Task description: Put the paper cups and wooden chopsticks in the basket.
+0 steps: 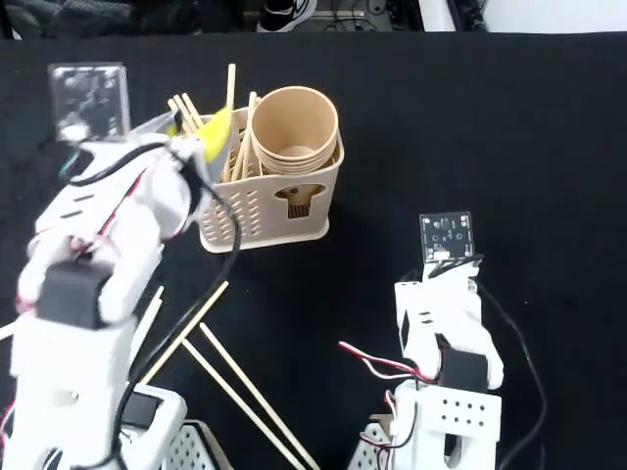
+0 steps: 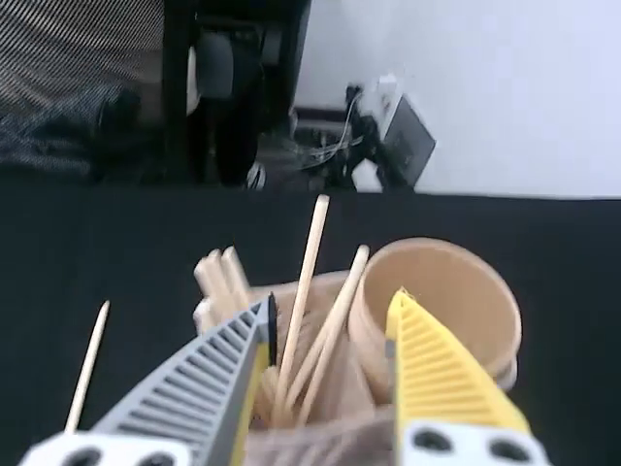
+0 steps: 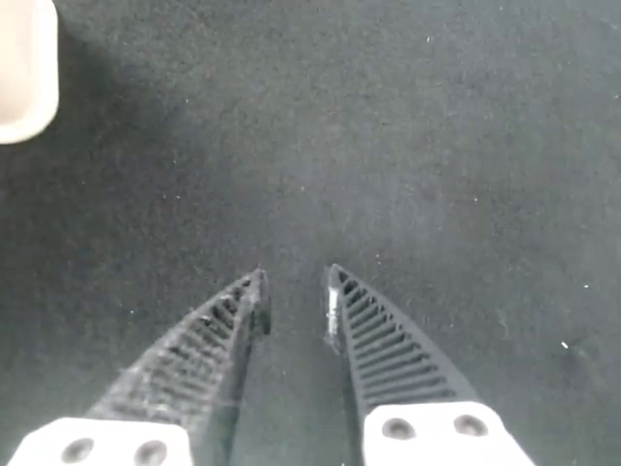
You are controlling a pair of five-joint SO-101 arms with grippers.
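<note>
A beige slotted basket point(image 1: 266, 211) stands at the back middle of the black table. Stacked paper cups point(image 1: 294, 127) fill its right part, and several wooden chopsticks point(image 1: 231, 98) stand upright in its left part. My left gripper point(image 1: 211, 147) hovers over that left part. In the left wrist view this gripper point(image 2: 330, 303) is open, with the standing chopsticks point(image 2: 309, 291) in the gap and the cups point(image 2: 446, 291) beside the yellow finger point(image 2: 437, 374). My right gripper point(image 3: 295, 282) hangs low over bare cloth, narrowly open and holding nothing.
Several loose chopsticks point(image 1: 240, 387) lie crossed on the cloth in front of the basket, between the two arm bases. The right arm point(image 1: 441, 333) sits at the front right. A clear square plate point(image 1: 88, 98) is mounted on my left arm. A basket corner point(image 3: 24, 68) edges the right wrist view.
</note>
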